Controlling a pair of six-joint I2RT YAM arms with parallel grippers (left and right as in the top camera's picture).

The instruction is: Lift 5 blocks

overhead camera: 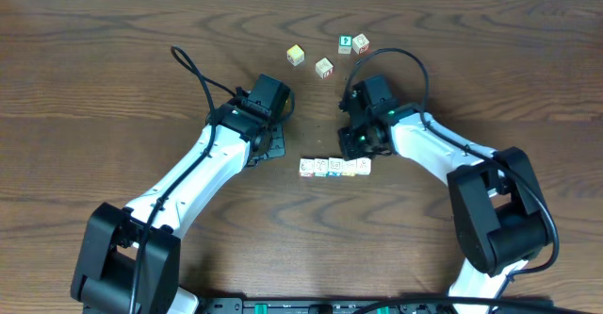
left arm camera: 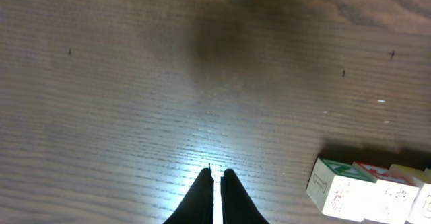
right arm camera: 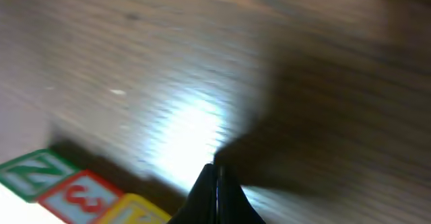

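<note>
Five small white picture blocks (overhead camera: 335, 167) lie side by side in a straight row on the wooden table. My left gripper (overhead camera: 276, 148) is raised over the table just left of the row, shut and empty. In the left wrist view its black fingertips (left arm camera: 215, 177) meet over bare wood, and the row's end blocks (left arm camera: 367, 194) sit at the lower right. My right gripper (overhead camera: 354, 147) is low over the table just behind the row, shut with nothing in it. In the blurred right wrist view its gripper tips (right arm camera: 214, 170) are pressed together, with green, red and yellow edged blocks (right arm camera: 74, 194) at the lower left.
Several loose cubes stand at the back: a plain cream cube (overhead camera: 296, 56), a picture cube (overhead camera: 324, 67), a green-faced cube (overhead camera: 346, 43) and a red-edged cube (overhead camera: 361, 42). Black cables loop over both arms.
</note>
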